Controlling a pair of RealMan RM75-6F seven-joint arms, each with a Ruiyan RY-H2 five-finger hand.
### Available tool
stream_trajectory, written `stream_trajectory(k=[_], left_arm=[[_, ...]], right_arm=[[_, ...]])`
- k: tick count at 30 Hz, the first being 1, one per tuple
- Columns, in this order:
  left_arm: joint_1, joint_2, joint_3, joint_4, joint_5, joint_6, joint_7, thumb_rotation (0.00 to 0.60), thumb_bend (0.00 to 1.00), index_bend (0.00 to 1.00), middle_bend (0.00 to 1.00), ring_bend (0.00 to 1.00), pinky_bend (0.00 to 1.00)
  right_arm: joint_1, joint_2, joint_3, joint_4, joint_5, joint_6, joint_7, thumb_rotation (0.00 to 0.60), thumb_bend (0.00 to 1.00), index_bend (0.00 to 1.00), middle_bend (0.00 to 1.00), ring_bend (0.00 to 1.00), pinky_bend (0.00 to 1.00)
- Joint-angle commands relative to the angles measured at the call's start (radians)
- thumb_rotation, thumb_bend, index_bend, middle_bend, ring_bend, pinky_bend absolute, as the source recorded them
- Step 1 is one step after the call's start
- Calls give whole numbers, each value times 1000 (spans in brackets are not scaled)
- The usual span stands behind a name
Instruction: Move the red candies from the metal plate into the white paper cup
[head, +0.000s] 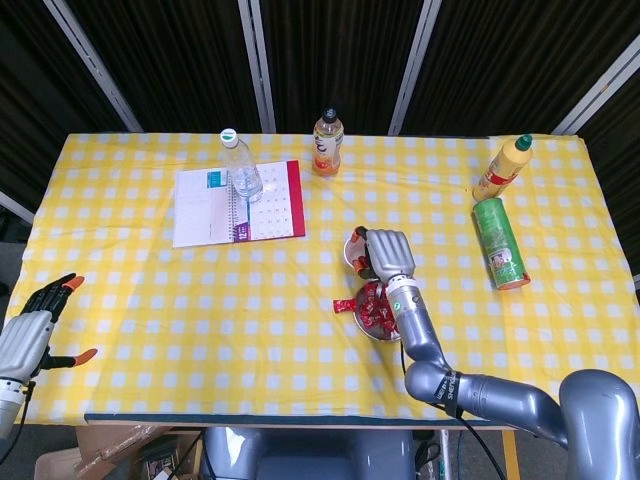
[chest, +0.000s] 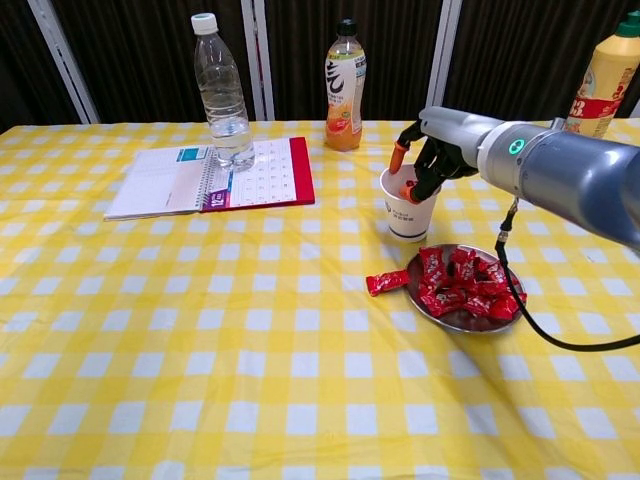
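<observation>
The white paper cup (chest: 405, 212) stands just behind the metal plate (chest: 461, 324), which holds a heap of red candies (chest: 460, 280). One more red candy (chest: 386, 283) lies on the cloth left of the plate. My right hand (chest: 432, 158) hovers at the cup's mouth with its fingers apart, one orange fingertip (chest: 408, 187) dipping inside the rim; I see a bit of red candy between the fingers. In the head view the right hand (head: 388, 255) hides most of the cup (head: 353, 250). My left hand (head: 30, 335) hangs open off the table's left front corner.
At the back stand a water bottle (chest: 220, 90) on an open notebook (chest: 210, 175) and an orange drink bottle (chest: 344, 72). A yellow squeeze bottle (chest: 607, 70) and a green can (head: 498, 243) lying on its side occupy the right side.
</observation>
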Motion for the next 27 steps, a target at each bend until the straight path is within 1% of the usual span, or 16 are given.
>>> stream_trajectory(k=[1,5,9,12,14,17,19,20,21,23,27], left_arm=[[0,0,0,0,0,1,0,600,35,0,0,0,0],[0,-1,-1,-1,0,1,0,600,36,0,0,0,0],[0,-1,-1,-3,2,3,2,600,36,0,0,0,0],[1,0,-1,-5,1,5,-1,600,36,0,0,0,0],[2,0,-1,-5,3,7,-3,600,36,0,0,0,0],[3,0,0,-2,7,10,-4,600,36,0,0,0,0],[3,-1,0,-2,9,12,-5,600,36,0,0,0,0],[3,-1,0,-2,9,12,-5,600,36,0,0,0,0],[3,-1,0,-1,11,14,-4,600,36,0,0,0,0],[4,-2,0,-1,14,16,-4,600,36,0,0,0,0],[6,-2,1,-2,26,29,1,600,36,0,0,0,0]], right_arm=[[0,5,-1,-10,-4,8,0,600,407,292,756,895,1000],[-5,20,-4,-47,-15,30,0,600,400,256,756,895,1000],[-12,35,-7,-83,-29,56,-3,600,393,249,756,895,1000],[-25,51,-7,-128,-52,88,5,600,393,248,756,895,1000],[-39,71,-20,-174,-71,113,-2,600,393,249,756,895,1000],[-65,107,-52,-253,-94,151,-25,600,393,249,756,895,1000],[-92,140,-94,-319,-110,181,-53,600,393,249,756,895,1000],[-99,146,-104,-332,-113,187,-59,600,394,249,756,895,1000],[-120,163,-135,-369,-119,204,-71,600,394,249,756,895,1000],[-149,182,-174,-413,-125,225,-79,600,393,249,756,895,1000],[-196,190,-240,-445,-141,246,-73,600,393,249,756,895,1000]])
